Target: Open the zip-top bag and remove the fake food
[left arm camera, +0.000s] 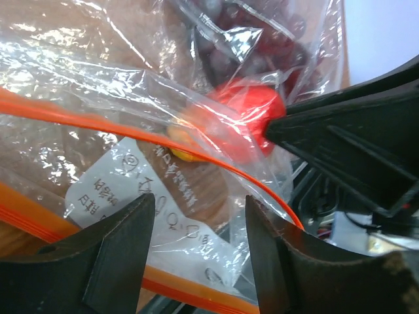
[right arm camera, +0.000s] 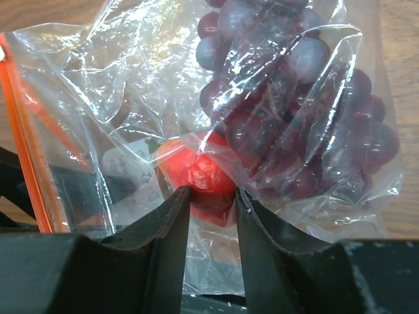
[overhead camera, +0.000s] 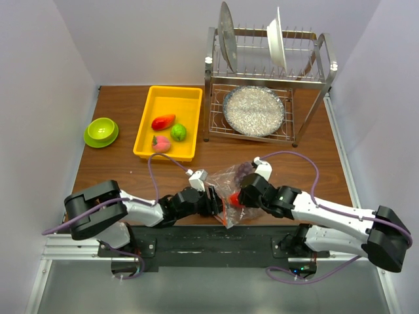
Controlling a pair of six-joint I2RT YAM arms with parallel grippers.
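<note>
right gripper (right arm camera: 211, 191) pinched the red tomato (right arm camera: 196, 171) through the zip-top bag (right arm camera: 98, 78), seemingly steadying it, while left gripper (left arm camera: 200, 199) gaped empty at the bag's orange zip strip (left arm camera: 26, 212).

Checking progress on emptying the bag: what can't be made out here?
- Zip-top bag mouth, open or sealed: top view, too small, grippers overlap it.
- Right gripper on red tomato, inside or through the film: right wrist, glare.
</note>
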